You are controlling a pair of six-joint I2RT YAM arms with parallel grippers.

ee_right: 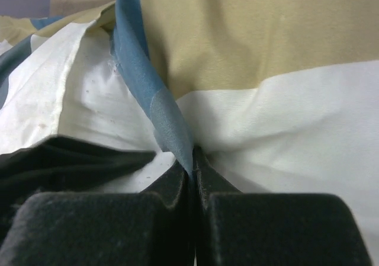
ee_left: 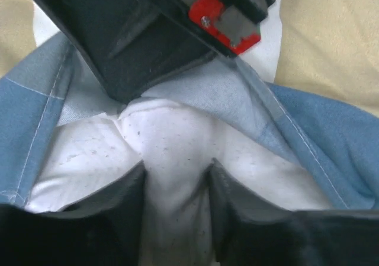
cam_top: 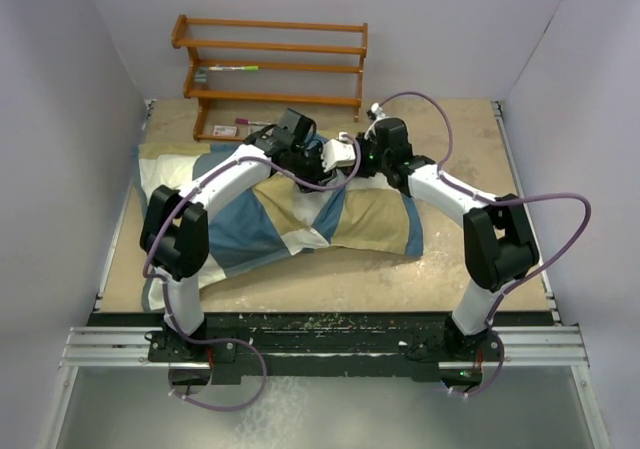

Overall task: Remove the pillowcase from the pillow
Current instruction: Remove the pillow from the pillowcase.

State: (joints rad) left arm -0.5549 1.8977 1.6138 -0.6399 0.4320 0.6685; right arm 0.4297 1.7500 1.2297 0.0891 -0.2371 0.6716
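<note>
The pillowcase (cam_top: 370, 219), in tan, cream and blue blocks, lies across the table with the pillow inside it. Both grippers meet at its far edge. My left gripper (ee_left: 177, 164) reaches into the case's opening, and its fingers pinch up a ridge of the speckled white pillow (ee_left: 172, 130). The blue pillowcase edge (ee_left: 331, 135) is pulled aside around it. My right gripper (ee_right: 193, 153) is shut on the blue hem (ee_right: 169, 118) of the pillowcase and lifts it off the pillow (ee_right: 100, 112). In the top view the left gripper (cam_top: 318, 161) and the right gripper (cam_top: 345, 154) are close together.
A wooden rack (cam_top: 275, 64) stands at the back wall with a pen-like item on a shelf. A small card (cam_top: 225, 129) lies on the rack's lowest shelf. Bare tabletop (cam_top: 470, 149) shows at the right, and walls close in on both sides.
</note>
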